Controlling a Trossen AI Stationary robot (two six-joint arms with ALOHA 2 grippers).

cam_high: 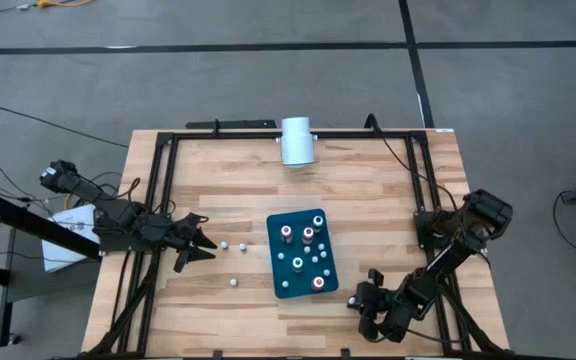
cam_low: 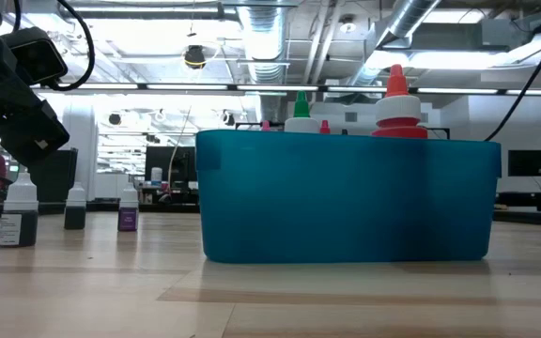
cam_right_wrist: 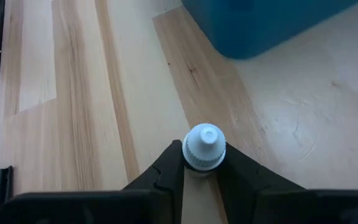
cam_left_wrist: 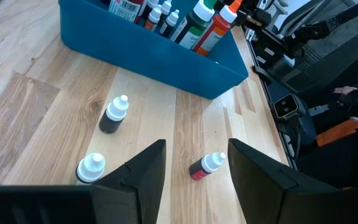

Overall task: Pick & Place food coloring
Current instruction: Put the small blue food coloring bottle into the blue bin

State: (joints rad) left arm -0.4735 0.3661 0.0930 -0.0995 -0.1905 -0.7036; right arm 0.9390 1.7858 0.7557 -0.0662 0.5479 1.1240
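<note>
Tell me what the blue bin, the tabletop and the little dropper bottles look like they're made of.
The blue bin looks like moulded plastic: smooth, slightly translucent walls with rounded corners. The tabletop looks like jointed wood planks, with visible grain and a matte pale finish. The dropper bottles seem plastic, with ribbed white caps; the one between the right gripper fingers shows the same ribbed cap.

We see a light wood plank table top, smooth matt finish with visible grain. Teal tray looks like smooth plastic, slight sheen. Food coloring bottles have white ribbed plastic caps. Gripper fingers matt black.
</note>
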